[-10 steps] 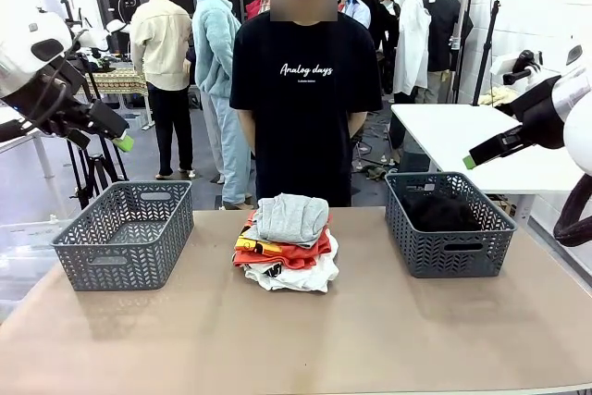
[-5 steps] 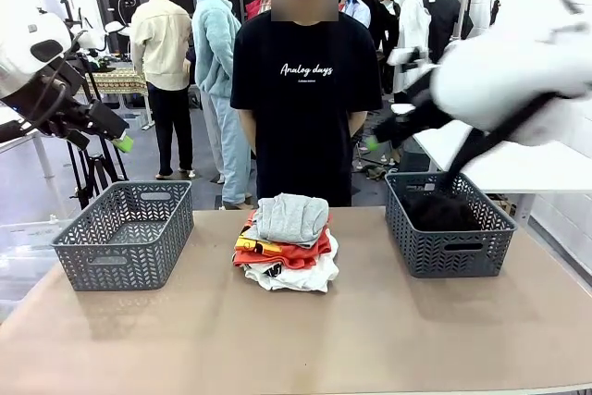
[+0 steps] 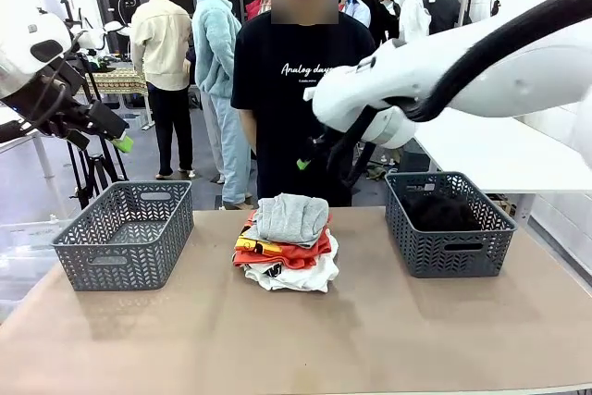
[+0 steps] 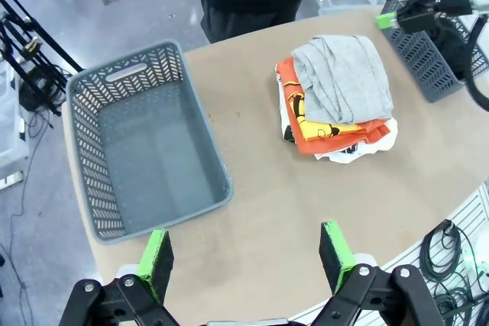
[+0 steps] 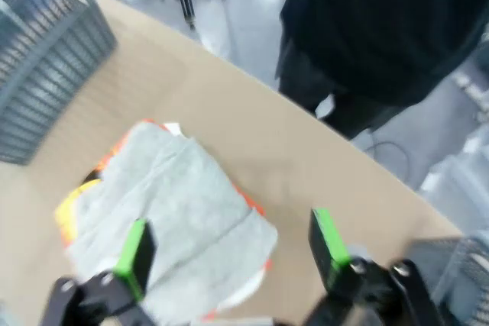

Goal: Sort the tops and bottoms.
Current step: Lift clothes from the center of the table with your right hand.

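The tops point(image 3: 285, 247) lie in one pile at the middle of the surface point(image 3: 370, 339), near its far edge: a grey T-shirt point(image 3: 291, 217) uppermost, an orange-red T-shirt point(image 3: 282, 253) beneath, white cloth point(image 3: 301, 277) lowest. The bottoms point(image 3: 437, 212) sit in the right basket point(image 3: 449, 252) by the right edge. The right end effector point(image 5: 228, 223) hangs above the pile, fingers wide apart, gripping nothing. The left end effector point(image 4: 244, 233), also spread and empty, is held high by the left edge near the left basket point(image 3: 123, 249).
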`<state>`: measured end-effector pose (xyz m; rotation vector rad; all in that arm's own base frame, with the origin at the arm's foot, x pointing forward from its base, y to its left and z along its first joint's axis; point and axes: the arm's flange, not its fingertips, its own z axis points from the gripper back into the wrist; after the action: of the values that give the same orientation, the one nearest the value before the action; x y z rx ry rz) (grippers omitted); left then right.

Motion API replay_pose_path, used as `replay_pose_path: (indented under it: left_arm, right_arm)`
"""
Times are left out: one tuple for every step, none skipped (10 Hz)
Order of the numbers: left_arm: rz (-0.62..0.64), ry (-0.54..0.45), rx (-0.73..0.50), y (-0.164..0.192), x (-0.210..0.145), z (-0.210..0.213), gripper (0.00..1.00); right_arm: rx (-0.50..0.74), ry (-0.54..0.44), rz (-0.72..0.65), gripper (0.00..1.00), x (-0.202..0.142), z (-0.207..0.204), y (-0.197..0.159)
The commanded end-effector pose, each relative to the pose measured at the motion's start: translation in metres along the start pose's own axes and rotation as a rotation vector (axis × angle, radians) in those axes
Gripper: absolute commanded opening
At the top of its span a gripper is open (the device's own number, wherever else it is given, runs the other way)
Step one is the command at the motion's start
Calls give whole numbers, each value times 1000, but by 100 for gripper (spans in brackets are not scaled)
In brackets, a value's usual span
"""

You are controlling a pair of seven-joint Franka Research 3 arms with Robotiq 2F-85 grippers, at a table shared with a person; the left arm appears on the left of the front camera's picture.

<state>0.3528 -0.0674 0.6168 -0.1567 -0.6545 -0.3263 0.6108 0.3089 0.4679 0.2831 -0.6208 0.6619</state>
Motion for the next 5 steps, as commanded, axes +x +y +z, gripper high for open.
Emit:
replay_pose_path:
  left_arm:
    - [6,-1,-3,1,-3,0,100]
    - [6,-1,-3,1,-3,0,100]
    - [6,-1,-3,1,-3,0,100]
    - [6,-1,-3,1,-3,0,100]
    - [6,-1,-3,1,-3,0,100]
  right_arm:
    - [-36,115,44,100,23,-20,16]
    - [-60,155,78,100,24,-37,23]
    - [-94,187,101,100,23,-50,30]
    - [-120,235,114,100,24,-61,38]
    - [-141,290,137,100,27,-68,48]
